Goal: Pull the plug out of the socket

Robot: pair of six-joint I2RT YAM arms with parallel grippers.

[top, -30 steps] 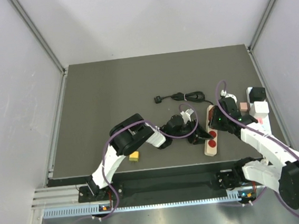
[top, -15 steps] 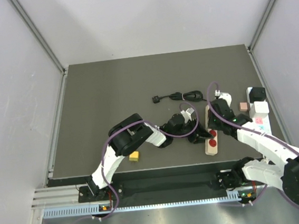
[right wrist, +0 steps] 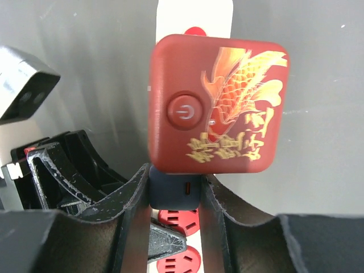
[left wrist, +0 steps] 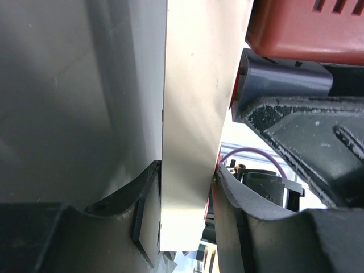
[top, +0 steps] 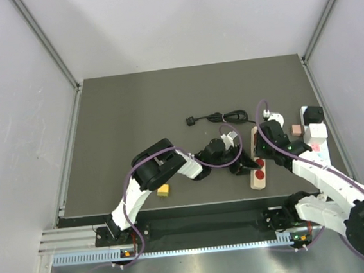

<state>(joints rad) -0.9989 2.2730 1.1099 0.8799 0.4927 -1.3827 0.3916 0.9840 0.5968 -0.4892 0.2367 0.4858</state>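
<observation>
— While my left tool [left wrist: 185, 193] pinches the white power strip [left wrist: 196, 114] through its thickness, one finger on its top face and one beneath, my right tool [right wrist: 175, 182] is pressed tight on the plug [right wrist: 219, 102]. It grips the blue-grey body under the plug's red cap.
— Where does the plug sit?
— Directly over the power strip, partway along its length, on the right side of the dark desk [top: 136, 128]. Red round sockets [right wrist: 183, 263] show just below my right fingers, and the strip's white end shows beyond the cap. The cap faces my right wrist camera and carries a power symbol and a gold carp with gold characters.
— Are the pins out of the socket?
— I cannot tell. The cap and my own fingers hide that joint in every view.
— What else lies on the desk?
— A coiled black cable [top: 225, 116] lies beyond the strip. A yellow block [top: 164, 190] sits near the front edge beside my left arm, and a small pink block [top: 295, 129] sits to the right of the strip.
</observation>
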